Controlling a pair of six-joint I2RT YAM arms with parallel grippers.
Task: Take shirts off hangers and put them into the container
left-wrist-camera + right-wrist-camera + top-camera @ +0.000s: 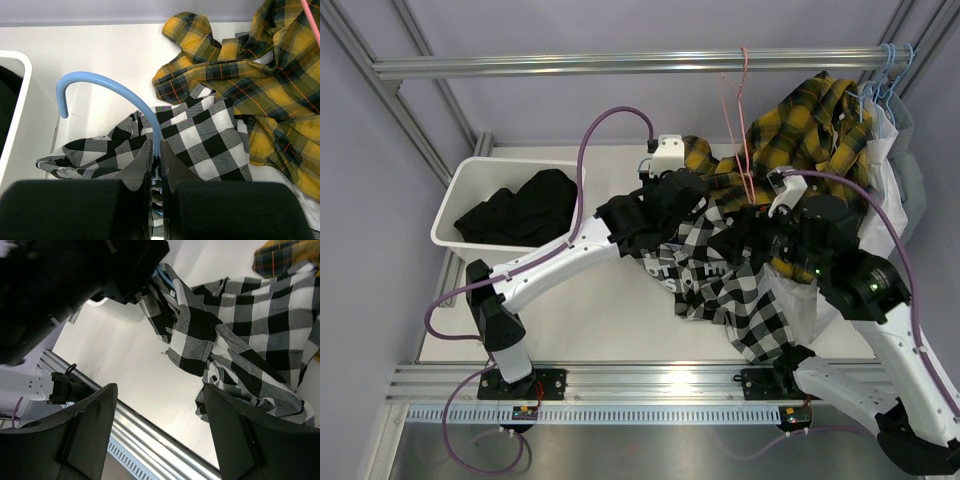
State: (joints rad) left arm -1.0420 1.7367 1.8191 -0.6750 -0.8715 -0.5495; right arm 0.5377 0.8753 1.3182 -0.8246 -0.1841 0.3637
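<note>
The left pincer (155, 150) is clamped together on the wire of a light blue hanger (110, 82). Its own wrist view shows the wire rising from between the fingers and curving into a hook up and to the pincer's left, which the top view partly hides behind the arm. The checked shirt (200, 135) lies bunched right under and ahead of this pincer, and the hanger runs down into its folds. Farther ahead and to the right, the yellow plaid shirt (260, 85) spreads over the worktop (110, 45). A pink hanger (310, 20) crosses the far right corner. Just left of the pincer is the rim of the container (22, 70).

Only the top view shows all of the container's inside: a black shirt (520, 215) lies in it, well left of the left pincer (665, 200). That view also shows the pink hanger hooked on the rail (620, 65), with the plaid shirt beside it.

The right pincer (160, 425) stands wide apart with nothing between its fingers. Its wrist view looks past them onto the checked shirt ahead. From the top, the right pincer (765, 240) sits at the shirt's right side.
</note>
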